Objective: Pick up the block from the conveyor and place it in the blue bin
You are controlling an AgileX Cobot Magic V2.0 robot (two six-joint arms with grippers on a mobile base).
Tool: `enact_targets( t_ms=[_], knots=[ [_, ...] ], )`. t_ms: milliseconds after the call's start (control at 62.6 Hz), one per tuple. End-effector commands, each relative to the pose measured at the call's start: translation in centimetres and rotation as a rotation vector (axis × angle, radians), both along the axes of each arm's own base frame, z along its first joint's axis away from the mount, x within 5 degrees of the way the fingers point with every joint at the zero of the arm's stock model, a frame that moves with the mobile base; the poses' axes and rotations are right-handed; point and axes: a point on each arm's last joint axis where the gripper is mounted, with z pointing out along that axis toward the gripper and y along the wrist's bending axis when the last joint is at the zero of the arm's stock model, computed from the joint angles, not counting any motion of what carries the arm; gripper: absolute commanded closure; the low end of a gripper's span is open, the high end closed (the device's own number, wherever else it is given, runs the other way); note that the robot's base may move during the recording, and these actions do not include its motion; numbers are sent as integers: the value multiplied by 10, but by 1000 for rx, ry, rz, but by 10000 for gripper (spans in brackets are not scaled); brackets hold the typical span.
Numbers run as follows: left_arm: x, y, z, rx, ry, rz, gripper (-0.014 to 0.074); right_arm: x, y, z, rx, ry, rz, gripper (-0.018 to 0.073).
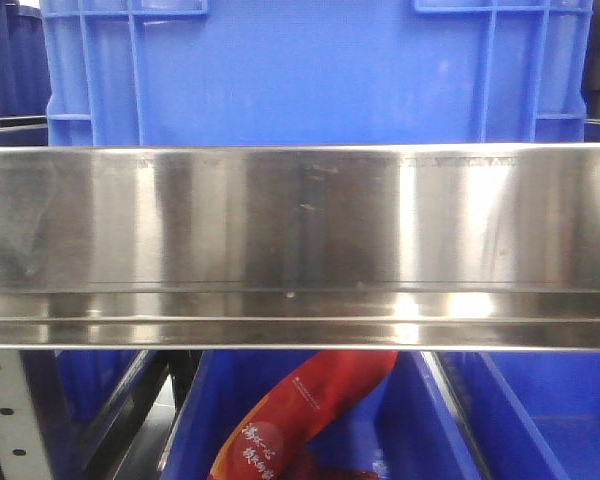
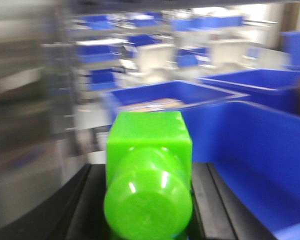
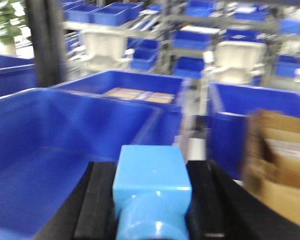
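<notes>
Two blocks gripped | left gripper [image 2: 149,167] pinched tight around green block [image 2: 149,145], just beside blue bin [image 2: 255,160] wall | right gripper [image 3: 151,165] likewise clamps light-blue block [image 3: 151,175], near bin rim | conveyor unseen | step, by my reckoning: carry to bin | next: centre over opening, release.

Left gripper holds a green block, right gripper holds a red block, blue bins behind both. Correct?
One error: the right gripper holds a light blue block, not a red one, as the right wrist view shows. The left gripper does hold a green block, and blue bins stand behind both.
</notes>
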Motion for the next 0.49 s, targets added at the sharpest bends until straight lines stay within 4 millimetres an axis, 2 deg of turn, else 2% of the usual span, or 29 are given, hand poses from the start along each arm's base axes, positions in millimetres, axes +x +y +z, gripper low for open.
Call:
enact_targets(
  t_ms=[0, 112, 255, 479],
  knots=[
    [18, -24, 10, 2, -5, -79, 708, 18, 12, 6, 28, -10, 41, 721],
    [41, -53, 18, -1, 16, -151, 708, 35, 29, 11, 88, 12, 100, 721],
    [72, -82, 19, -26, 60, -193, 708, 61, 47, 9, 119, 21, 129, 721],
    [103, -104, 5, -37, 129, -204, 708, 93, 74, -8, 99, 90, 170, 721]
  ],
)
